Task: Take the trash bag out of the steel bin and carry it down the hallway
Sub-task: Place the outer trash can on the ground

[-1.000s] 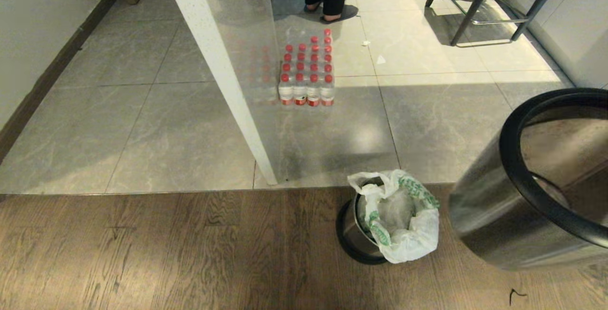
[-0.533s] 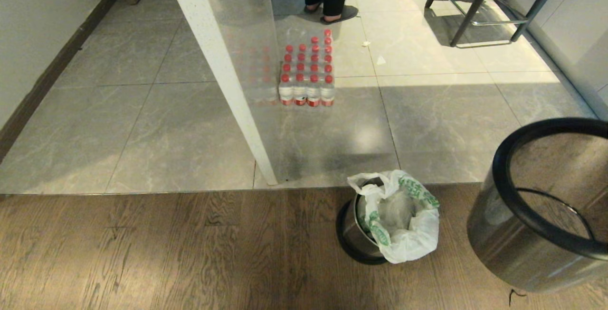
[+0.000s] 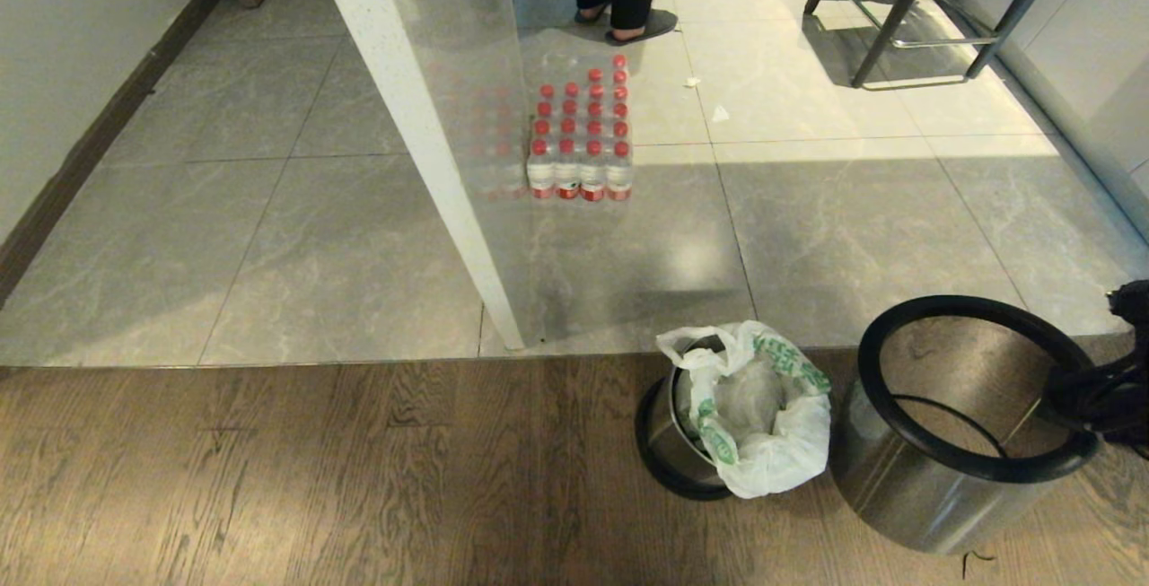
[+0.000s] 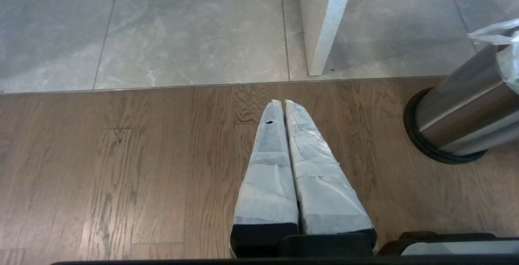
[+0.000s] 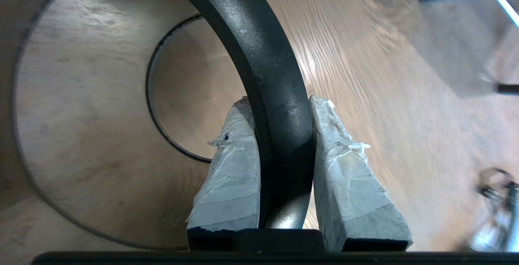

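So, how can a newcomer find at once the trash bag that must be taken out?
Find the white pillar where tile meets wood floor. Just right of its foot stands a small steel bin; the trash bag fills it. It is white with green print, unlike the empty steel shell beside it.

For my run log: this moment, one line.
right hand: shut on black rim of steel bin shell; trash bag: in inner bucket; left hand: shut, parked

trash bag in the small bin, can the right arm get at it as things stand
Probably not yet: the right gripper is clamped on the black rim of the steel shell it holds. The trash bag itself sits open-topped, nothing covering it.
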Controlling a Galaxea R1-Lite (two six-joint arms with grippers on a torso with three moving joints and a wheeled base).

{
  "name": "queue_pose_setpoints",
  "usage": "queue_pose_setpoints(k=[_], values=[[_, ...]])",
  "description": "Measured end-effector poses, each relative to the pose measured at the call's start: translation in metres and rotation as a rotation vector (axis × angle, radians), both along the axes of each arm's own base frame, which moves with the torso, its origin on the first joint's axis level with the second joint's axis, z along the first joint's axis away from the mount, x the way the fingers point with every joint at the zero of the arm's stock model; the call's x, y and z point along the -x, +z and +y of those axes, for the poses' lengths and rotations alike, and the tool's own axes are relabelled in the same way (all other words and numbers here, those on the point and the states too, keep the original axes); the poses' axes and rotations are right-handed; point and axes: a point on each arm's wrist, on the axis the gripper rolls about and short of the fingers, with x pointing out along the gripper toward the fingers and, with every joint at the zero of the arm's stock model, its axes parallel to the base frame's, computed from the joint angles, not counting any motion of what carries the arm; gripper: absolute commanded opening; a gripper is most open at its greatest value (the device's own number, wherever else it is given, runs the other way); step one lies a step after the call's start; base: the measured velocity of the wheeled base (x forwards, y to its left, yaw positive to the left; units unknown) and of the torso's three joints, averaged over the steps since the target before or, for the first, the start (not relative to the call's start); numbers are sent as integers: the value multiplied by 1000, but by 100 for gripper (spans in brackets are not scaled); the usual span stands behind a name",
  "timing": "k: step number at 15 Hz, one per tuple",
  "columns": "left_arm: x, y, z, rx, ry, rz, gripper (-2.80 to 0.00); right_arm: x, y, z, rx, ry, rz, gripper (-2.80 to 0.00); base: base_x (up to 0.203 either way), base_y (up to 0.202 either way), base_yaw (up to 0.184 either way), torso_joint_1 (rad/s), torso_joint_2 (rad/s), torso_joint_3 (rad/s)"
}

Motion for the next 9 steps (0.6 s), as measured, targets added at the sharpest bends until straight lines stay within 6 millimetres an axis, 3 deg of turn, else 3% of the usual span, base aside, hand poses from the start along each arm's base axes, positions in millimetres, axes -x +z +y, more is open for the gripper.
queue_pose_setpoints(k=[4,7,9], values=[[0,0,0,0,0,0,-280,-41,-28,-67,56,-165,-59,-280,0,0,0,0,0,0],[0,0,0,0,0,0,-280,-54,-50,-113,40,-228,-93,-280,0,0,0,0,0,0],[0,0,0,0,0,0,-280,-61,-67,-130,1,-217,-96,-280,0,0,0,0,0,0]])
